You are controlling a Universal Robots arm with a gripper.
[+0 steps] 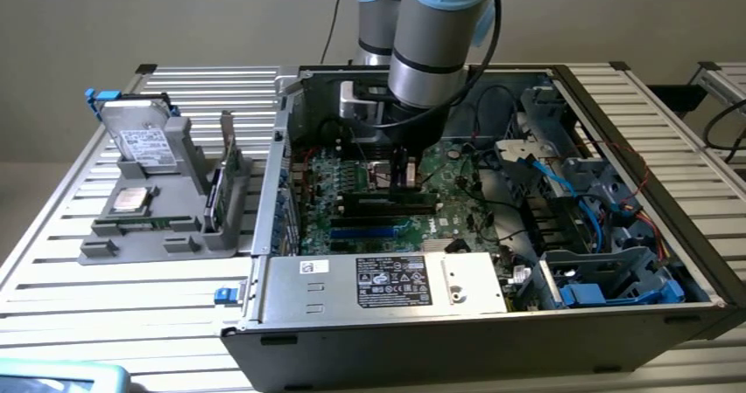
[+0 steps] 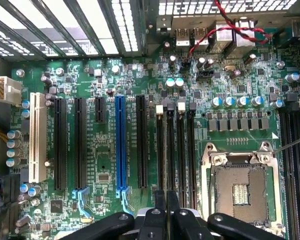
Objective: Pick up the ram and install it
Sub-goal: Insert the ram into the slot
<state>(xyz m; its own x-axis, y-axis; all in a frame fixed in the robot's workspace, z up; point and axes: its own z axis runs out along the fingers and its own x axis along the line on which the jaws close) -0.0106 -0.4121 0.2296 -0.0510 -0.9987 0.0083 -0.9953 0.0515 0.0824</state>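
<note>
The gripper (image 2: 166, 194), fingers pinched almost together, hovers over the motherboard's (image 2: 225, 75) narrow black slots (image 2: 182, 150), while what looks like the ram (image 1: 224, 135) stands edgewise in the grey tray (image 1: 117, 246) at nine o'clock, well apart.

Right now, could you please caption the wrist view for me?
Shut gripper above black slots on the motherboard, between blue slot and empty CPU socket.

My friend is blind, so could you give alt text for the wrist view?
The shut gripper hangs over a green motherboard with long black slots, one blue slot and an empty processor socket.
</note>
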